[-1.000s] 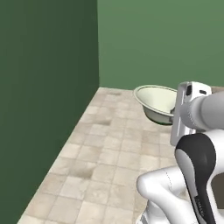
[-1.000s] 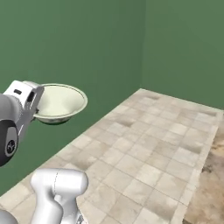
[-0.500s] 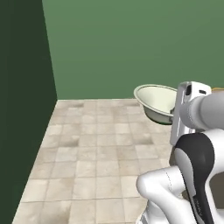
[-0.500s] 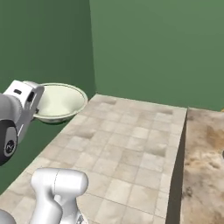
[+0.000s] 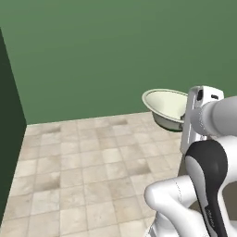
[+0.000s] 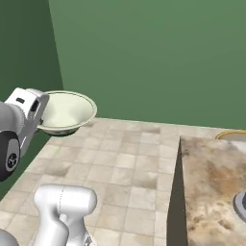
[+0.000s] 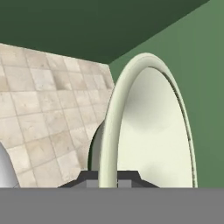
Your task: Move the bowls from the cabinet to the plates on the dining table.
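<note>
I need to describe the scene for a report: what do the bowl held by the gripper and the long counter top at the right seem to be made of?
The bowl looks like glazed ceramic: smooth cream inside with soft shading, thick rounded rim, darker green-grey outside. It could also be enamel. The counter top looks like polished marble or similar stone: mottled beige-brown patches with a sharp straight edge. The gripper is shut on the bowl's rim.

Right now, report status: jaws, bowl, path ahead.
Gripper jaws shut on cream bowl, pinching its rim. Bowl carried level above tiled floor. Marble table corner at right, green wall ahead; nothing between.
</note>
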